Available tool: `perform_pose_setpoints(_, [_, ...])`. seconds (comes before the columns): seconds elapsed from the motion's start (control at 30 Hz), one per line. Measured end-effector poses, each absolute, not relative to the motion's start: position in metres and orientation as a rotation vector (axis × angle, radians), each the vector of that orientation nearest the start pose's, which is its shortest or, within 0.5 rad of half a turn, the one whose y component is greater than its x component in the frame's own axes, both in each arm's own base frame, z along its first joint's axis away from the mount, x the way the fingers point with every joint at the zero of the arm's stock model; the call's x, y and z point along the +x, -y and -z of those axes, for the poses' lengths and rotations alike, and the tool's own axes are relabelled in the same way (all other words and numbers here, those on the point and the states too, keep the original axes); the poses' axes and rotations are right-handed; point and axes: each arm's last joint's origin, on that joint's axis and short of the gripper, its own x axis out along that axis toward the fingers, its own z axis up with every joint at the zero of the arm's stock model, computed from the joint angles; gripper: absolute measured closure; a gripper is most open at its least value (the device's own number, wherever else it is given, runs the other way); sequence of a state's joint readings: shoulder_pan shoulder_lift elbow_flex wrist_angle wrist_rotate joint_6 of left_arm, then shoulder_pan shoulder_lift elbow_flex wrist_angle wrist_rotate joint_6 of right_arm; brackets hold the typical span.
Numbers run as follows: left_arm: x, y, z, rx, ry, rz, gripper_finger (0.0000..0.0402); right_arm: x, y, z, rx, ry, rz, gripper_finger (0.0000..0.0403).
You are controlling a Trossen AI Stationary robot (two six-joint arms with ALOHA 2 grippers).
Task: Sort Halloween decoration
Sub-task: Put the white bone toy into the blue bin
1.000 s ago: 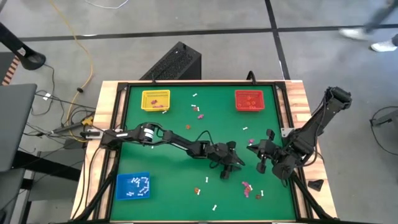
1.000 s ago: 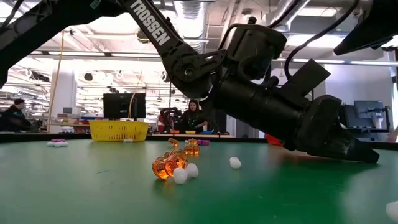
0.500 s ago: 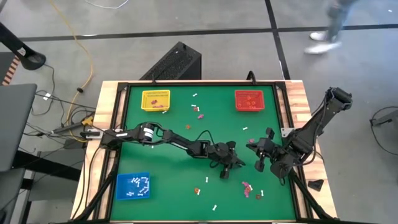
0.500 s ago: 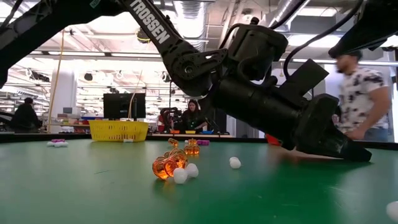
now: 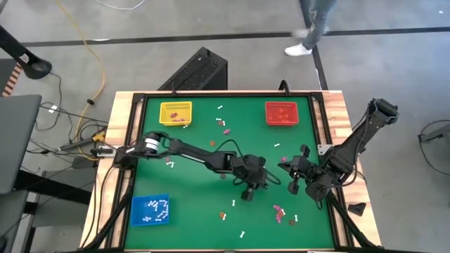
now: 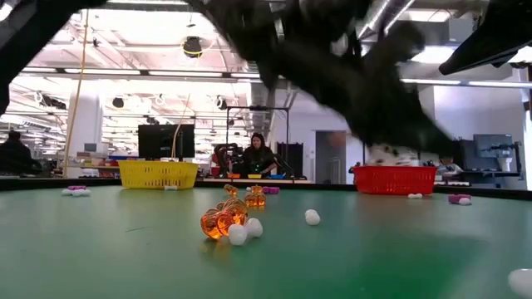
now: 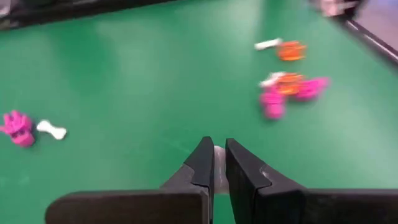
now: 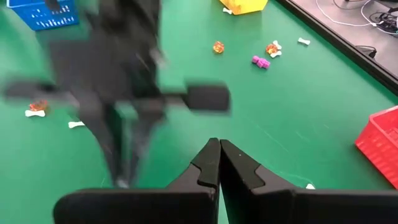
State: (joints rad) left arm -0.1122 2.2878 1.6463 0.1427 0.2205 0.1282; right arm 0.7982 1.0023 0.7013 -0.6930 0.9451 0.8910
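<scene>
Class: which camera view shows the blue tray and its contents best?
The high view: the blue tray lies whole at the near left corner, white stick-like trinkets inside. The right wrist view catches only part of it. The low and left wrist views miss it.

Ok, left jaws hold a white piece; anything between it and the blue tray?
Nothing visible. From the white piece in the left gripper to the blue tray the mat is open; only a few tiny trinkets lie nearby.
</scene>
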Motion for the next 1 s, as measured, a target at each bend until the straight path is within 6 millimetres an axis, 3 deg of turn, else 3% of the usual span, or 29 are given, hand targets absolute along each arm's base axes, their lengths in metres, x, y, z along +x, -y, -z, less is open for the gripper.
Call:
perform_pose_setpoints(0.13, [0.477, 0.077, -0.194, 0.112, -0.605, 0.461, 0.0393, 0.140, -0.110, -0.240, 0.100, -0.506, 0.387, 0.0369])
perform_pose_setpoints(0.33, [0.409, 0.097, -0.213, 0.001, -0.759, 0.512, 0.0394, 0.140, -0.110, -0.240, 0.101, -0.504, 0.386, 0.0369])
perform_pose_setpoints(0.77, [0.215, 0.147, -0.227, -0.487, -0.891, 0.193, 0.0394, 0.145, -0.103, -0.235, 0.081, -0.506, 0.428, 0.0369])
perform_pose_setpoints(0.87, [0.181, 0.152, -0.228, -0.607, -0.884, 0.154, 0.0394, 0.147, -0.101, -0.235, 0.089, -0.503, 0.444, 0.0369])
perform_pose_setpoints(1.0, [0.151, 0.154, -0.217, -0.699, -0.918, 0.126, 0.0394, 0.148, -0.101, -0.236, 0.104, -0.493, 0.443, 0.0369])
